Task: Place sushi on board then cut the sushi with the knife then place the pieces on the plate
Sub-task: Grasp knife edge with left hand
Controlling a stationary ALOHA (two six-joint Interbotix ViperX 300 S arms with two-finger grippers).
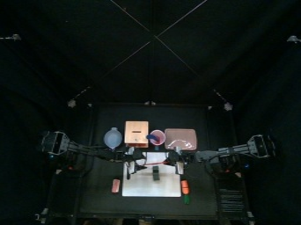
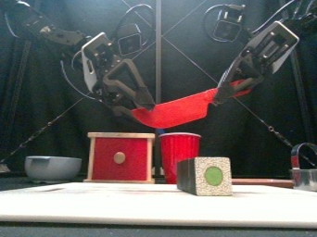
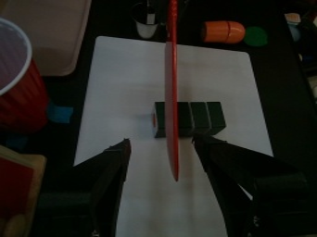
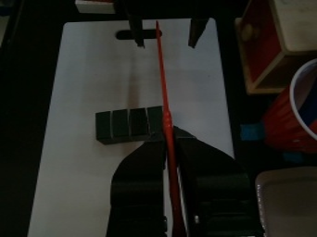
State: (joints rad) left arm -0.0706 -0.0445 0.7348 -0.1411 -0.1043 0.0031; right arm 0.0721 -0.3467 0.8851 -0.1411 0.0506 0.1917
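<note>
A red toy knife hangs level above the white cutting board, spanning both grippers. My right gripper is shut on its handle end, and the knife runs straight out from those jaws. My left gripper is open, its jaws wide apart on either side of the knife's tip. The dark green sushi roll lies on the board under the blade, its blocks still joined. The pink tray sits behind the board at the right.
Behind the board stand the wooden box with a red drawer front, a red cup and a blue-grey bowl. A metal cutter is at the right. Orange and green toy foods lie beside the board.
</note>
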